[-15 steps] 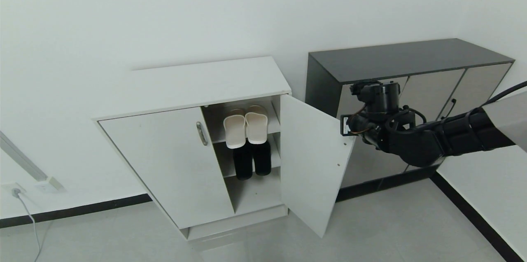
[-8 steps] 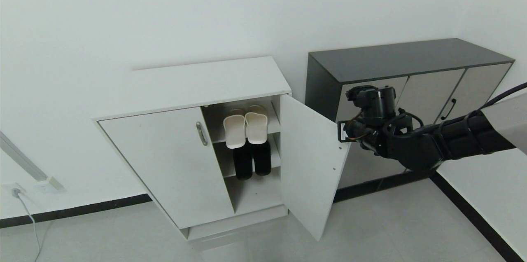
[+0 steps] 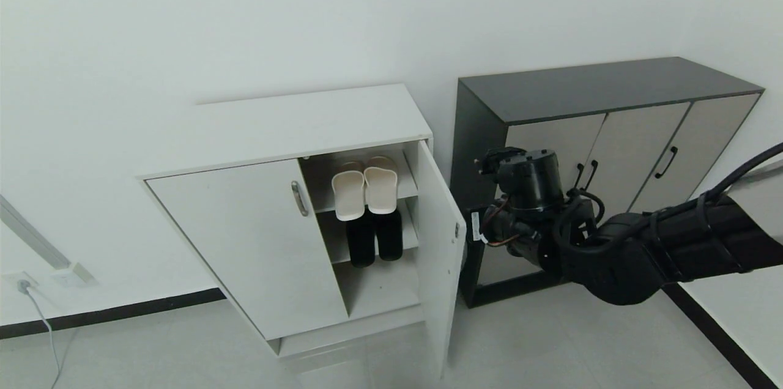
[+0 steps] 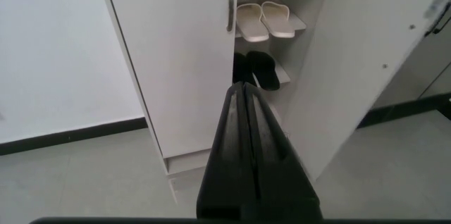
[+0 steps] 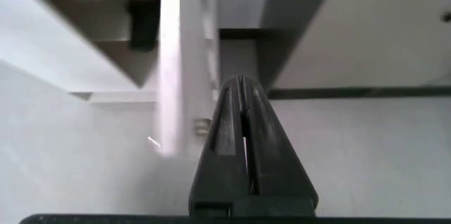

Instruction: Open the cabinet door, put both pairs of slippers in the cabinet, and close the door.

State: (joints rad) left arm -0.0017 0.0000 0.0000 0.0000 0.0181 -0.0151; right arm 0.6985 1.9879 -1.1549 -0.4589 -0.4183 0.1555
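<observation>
The left claw (image 4: 243, 90) is clenched on nothing and points at the cabinet (image 3: 293, 126) from well in front. Inside, the white slippers (image 3: 365, 190) sit on the top shelf and the black slippers (image 3: 374, 236) on the shelf just under them, so both pairs are put away. The door (image 3: 437, 242) stands about half open, so I think only shutting it is left. The right arm reaches in low, and the right claw (image 3: 472, 235) is clenched and empty, just beside the door's outer face; I cannot tell if it touches.
</observation>
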